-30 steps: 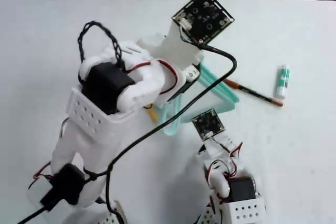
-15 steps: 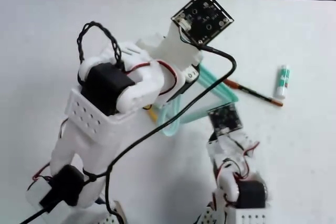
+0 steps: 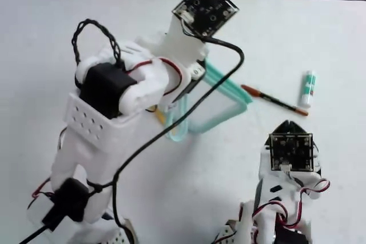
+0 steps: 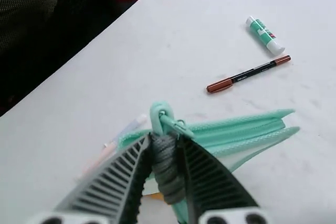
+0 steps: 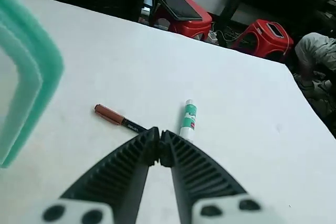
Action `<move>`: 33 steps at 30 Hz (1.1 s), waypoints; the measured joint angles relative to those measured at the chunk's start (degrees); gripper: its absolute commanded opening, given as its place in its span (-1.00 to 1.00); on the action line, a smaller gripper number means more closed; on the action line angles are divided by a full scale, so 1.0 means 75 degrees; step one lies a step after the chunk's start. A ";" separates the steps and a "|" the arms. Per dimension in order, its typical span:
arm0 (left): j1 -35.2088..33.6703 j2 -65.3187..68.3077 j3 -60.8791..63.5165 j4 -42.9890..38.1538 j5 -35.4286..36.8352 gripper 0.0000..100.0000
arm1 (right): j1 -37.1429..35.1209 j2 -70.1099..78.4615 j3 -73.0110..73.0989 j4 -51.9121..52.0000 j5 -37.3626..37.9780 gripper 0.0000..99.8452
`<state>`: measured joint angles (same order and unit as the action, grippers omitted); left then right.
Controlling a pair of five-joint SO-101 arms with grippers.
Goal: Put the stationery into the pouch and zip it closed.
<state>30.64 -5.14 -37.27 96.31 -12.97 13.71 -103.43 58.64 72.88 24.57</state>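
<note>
My left jaws are clamped on the zip end of the pouch (image 4: 236,132), holding that end up off the desk (image 3: 320,32) so the mouth gapes for loading (my guess). My right jaws are together and empty, aimed at what lies loose nearby: one brown pen (image 5: 113,116) and one glue stick (image 5: 188,121). One pouch, two items outside; a pale stick (image 4: 126,129) shows through its clear wall.

From above, the left arm (image 3: 114,101) covers much of the pouch (image 3: 217,107) (its contents unclear).
</note>
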 measured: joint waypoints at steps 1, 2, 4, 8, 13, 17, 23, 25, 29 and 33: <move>-0.0035 0.0000 0.0000 0.0000 0.0000 -0.88 | -0.0223 0.0000 -0.0094 0.0059 0.0000 -0.94; -0.0059 0.0000 0.0000 0.0000 0.0000 -0.88 | -0.0457 0.0000 -0.0211 0.0141 0.0000 -0.91; -0.0070 0.0000 0.0000 0.0000 0.0000 -0.88 | -0.1090 0.0000 -0.0551 0.0328 0.0000 -0.83; -0.0070 0.0000 0.0000 0.0000 0.0000 -0.88 | -0.2614 0.0469 -0.1418 0.0399 -0.0047 -0.74; -0.0094 -0.0246 0.0117 0.0000 0.0000 -0.88 | -0.3388 0.2391 -0.2708 0.0399 -0.0574 -0.64; -0.0105 -0.0598 0.0164 0.0164 0.0000 -0.88 | -0.3739 0.4161 -0.3845 0.0821 -0.0633 -0.46; -0.0399 -0.0985 0.0164 0.0445 0.0000 -0.88 | -0.4396 0.5873 -0.5158 0.0961 0.0293 -0.28; -0.0492 -0.0996 0.0164 0.0445 0.0000 -0.88 | -0.4454 0.6353 -0.5357 0.0961 0.0504 -0.28; -0.0586 -0.0996 0.0164 0.0445 0.0000 -0.88 | -0.4419 0.7056 -0.5380 0.0961 0.0914 -0.28; -0.0586 -0.0996 0.0164 0.0445 0.0000 -0.88 | -0.3903 0.7467 -0.5380 0.0598 0.1242 -0.28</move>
<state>26.24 -12.62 -36.04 99.65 -12.97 -15.56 -47.43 18.29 77.36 33.89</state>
